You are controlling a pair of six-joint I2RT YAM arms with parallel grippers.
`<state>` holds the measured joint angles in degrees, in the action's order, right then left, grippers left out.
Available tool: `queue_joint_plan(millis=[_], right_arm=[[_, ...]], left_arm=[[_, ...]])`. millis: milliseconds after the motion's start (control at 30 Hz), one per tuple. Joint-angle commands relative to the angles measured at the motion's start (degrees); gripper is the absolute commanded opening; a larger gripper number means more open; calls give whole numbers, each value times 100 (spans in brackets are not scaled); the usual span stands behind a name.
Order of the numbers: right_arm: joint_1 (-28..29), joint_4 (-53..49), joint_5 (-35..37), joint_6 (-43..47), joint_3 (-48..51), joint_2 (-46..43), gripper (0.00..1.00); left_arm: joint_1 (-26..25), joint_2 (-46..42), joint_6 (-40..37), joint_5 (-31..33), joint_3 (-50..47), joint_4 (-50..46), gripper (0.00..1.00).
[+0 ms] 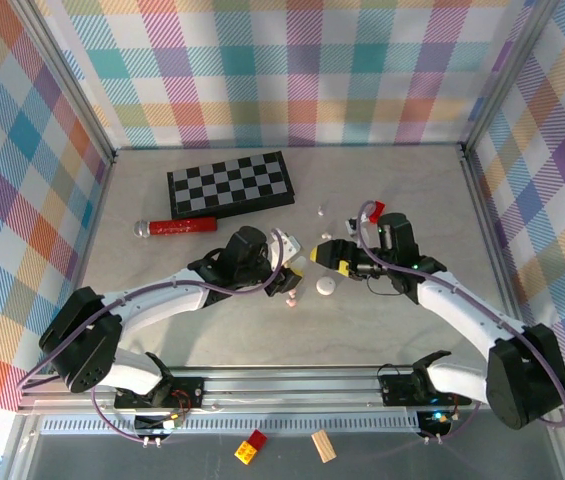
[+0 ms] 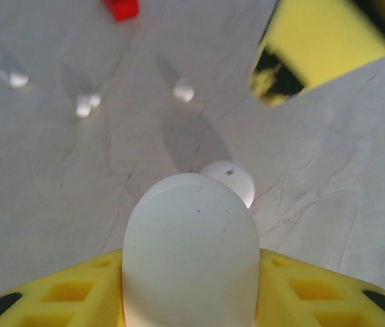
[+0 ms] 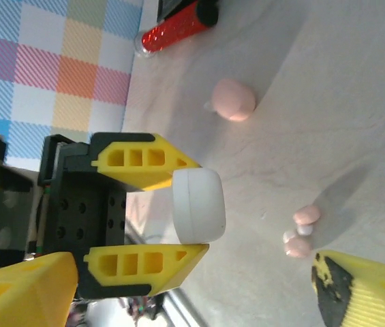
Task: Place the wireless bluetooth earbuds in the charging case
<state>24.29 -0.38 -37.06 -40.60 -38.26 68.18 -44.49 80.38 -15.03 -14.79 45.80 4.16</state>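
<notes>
Where they lie scattered, the earbuds (image 3: 306,215) look tiny, white and pink.

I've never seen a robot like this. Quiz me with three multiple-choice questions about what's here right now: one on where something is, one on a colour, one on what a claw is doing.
1. Where does the chessboard lie?
A. At the far side of the table
B. At the table's near edge
C. Hanging from a claw

2. What colour is the case in the left claw?
A. Pink
B. White
C. Black

3. How is the left claw?
A. Wide open and empty
B. Shut on the chessboard
C. Shut on the case

Answers:
1 A: the overhead view shows it lying flat at the far side.
2 B: both wrist views show it white.
3 C: the claw presses the case from both sides.
</notes>
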Motion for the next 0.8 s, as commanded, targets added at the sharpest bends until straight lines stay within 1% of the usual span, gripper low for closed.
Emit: queue_joint_plan(millis=[0,133,367,467,667,767], right_arm=[[-13,245,-670,-211,-102,198,82],[1,267,-703,-222,-133,352,61],[40,65,-1005,32,-336,620,42],[73,65,-1089,35,-394,712,38],[93,46,-1359,59,-450,969,35],[119,4,-1383,57,-446,1047,35]], left_arm=[[-44,-189,-434,-550,-77,482,45],[-47,-224,-572,-794,-72,521,45],[-46,-169,-739,-1092,-10,413,45],[-48,-189,-783,-1122,-10,406,45],[-45,-155,-750,-1005,-10,517,45],[-43,-87,-730,-974,20,586,45]])
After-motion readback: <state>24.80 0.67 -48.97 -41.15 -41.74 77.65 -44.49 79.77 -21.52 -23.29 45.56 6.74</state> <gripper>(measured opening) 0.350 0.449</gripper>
